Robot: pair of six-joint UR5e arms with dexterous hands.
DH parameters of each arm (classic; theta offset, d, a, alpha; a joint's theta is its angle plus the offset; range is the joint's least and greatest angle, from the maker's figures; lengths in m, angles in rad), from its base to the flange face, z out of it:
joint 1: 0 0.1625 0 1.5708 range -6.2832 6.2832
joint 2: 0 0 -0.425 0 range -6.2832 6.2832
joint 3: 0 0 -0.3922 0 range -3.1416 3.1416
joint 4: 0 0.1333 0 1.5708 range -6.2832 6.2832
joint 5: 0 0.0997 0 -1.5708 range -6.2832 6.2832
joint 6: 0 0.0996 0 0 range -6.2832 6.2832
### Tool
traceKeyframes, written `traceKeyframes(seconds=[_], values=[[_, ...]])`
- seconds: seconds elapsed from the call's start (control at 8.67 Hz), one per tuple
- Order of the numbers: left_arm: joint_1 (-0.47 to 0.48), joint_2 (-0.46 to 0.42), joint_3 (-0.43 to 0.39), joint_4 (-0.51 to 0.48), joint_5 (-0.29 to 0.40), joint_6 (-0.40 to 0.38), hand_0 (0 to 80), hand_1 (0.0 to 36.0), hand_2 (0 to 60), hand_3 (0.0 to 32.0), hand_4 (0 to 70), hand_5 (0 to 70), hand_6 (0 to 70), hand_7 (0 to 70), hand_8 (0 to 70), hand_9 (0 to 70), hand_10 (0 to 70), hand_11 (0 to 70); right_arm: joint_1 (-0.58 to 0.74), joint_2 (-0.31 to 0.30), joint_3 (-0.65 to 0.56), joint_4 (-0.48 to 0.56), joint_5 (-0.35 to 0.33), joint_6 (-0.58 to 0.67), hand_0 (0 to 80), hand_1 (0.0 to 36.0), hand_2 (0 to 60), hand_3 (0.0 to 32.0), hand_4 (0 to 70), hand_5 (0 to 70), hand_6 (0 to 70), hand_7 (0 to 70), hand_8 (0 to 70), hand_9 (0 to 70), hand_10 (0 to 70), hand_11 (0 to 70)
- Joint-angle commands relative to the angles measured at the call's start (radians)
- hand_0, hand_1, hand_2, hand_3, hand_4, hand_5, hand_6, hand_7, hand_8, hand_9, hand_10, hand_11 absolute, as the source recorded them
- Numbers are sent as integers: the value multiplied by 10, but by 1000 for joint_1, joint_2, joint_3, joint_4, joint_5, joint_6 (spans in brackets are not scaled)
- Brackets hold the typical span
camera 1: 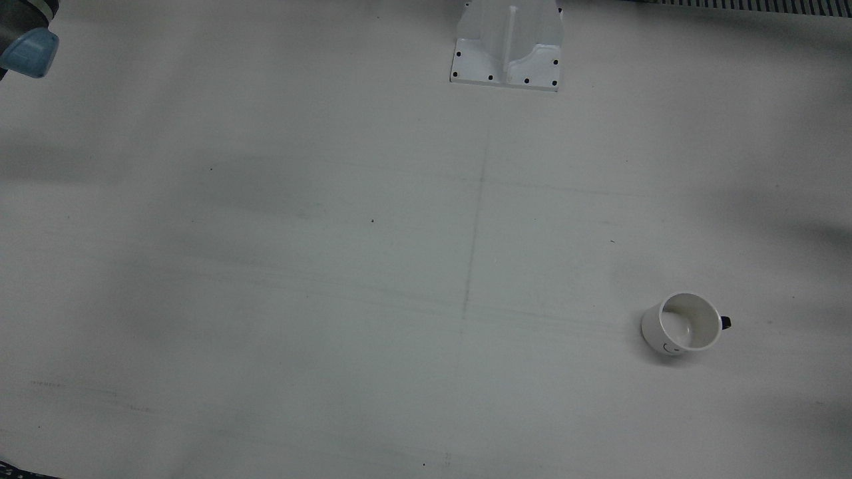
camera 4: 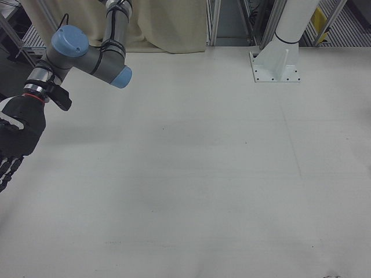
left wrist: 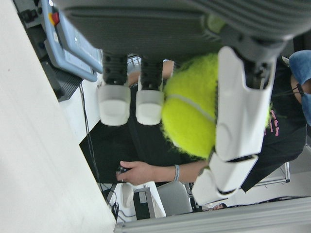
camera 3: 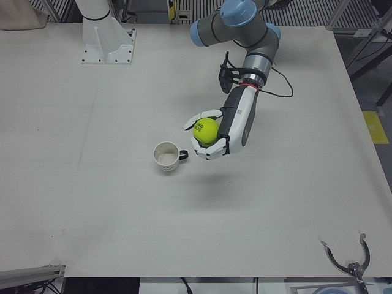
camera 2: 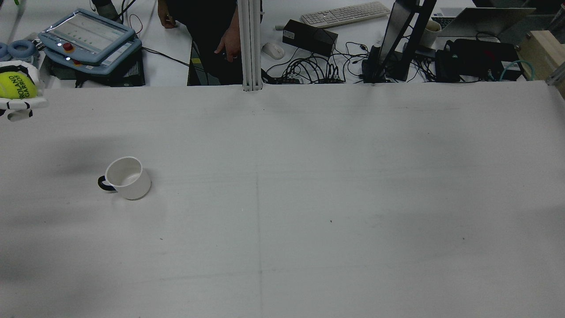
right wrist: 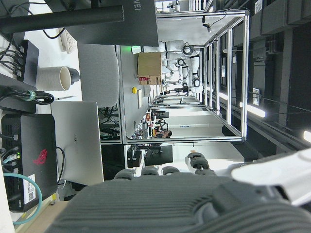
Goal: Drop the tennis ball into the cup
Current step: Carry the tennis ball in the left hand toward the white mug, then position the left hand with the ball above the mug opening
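My left hand (camera 3: 214,133) is shut on a yellow-green tennis ball (camera 3: 206,130) and holds it above the table, to the right of the cup in the left-front view. The rear view shows the ball (camera 2: 11,85) and the hand (camera 2: 20,102) at the left edge, behind and left of the cup (camera 2: 127,177). The left hand view shows the ball (left wrist: 192,116) between white fingers (left wrist: 238,111). The white cup (camera 3: 166,155) with a dark handle stands upright with nothing inside; it also shows in the front view (camera 1: 684,324). My right hand (camera 4: 14,142) is open and holds nothing at the right-front view's left edge.
A white arm pedestal (camera 1: 509,50) is bolted at the table's robot side. The right arm's blue elbow cap (camera 1: 28,52) hangs over a corner. Beyond the far edge are a teach pendant (camera 2: 88,39), cables, a keyboard and a person (camera 2: 207,35).
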Motion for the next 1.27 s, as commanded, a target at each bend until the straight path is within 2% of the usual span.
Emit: traceKeyframes(seconds=[0.0,0.12,0.23,0.35,0.58,0.69,0.81,0.92,1.04,1.15], values=[[129,-37,3,33,-2,-19,595,360,600,0,700,700,700,700,700,700,688,700,0,0,0,0,0,0,0,0,0,0,0,0,0,0,0,0,0,0],[148,-40,5,33,-2,-19,595,360,600,0,700,700,700,700,700,700,681,700,0,0,0,0,0,0,0,0,0,0,0,0,0,0,0,0,0,0],[174,-42,5,33,-2,-19,595,360,600,0,700,635,700,700,700,700,675,700,0,0,0,0,0,0,0,0,0,0,0,0,0,0,0,0,0,0],[202,-43,6,35,-6,-19,595,360,600,0,700,696,700,700,700,700,673,700,0,0,0,0,0,0,0,0,0,0,0,0,0,0,0,0,0,0],[219,-77,23,47,-5,-19,595,360,600,0,700,575,700,700,700,700,670,700,0,0,0,0,0,0,0,0,0,0,0,0,0,0,0,0,0,0],[222,-98,42,53,-5,-19,597,360,600,0,690,700,700,700,700,700,666,700,0,0,0,0,0,0,0,0,0,0,0,0,0,0,0,0,0,0],[222,-103,52,52,-5,-19,596,360,600,0,700,634,700,700,700,700,665,700,0,0,0,0,0,0,0,0,0,0,0,0,0,0,0,0,0,0],[222,-103,52,52,-3,-19,596,360,600,0,700,512,700,700,700,700,662,700,0,0,0,0,0,0,0,0,0,0,0,0,0,0,0,0,0,0],[220,-102,49,56,-3,-19,596,360,600,0,700,695,700,700,700,700,659,700,0,0,0,0,0,0,0,0,0,0,0,0,0,0,0,0,0,0],[222,-86,52,-9,-2,-21,596,360,600,0,700,700,700,700,700,700,652,700,0,0,0,0,0,0,0,0,0,0,0,0,0,0,0,0,0,0]])
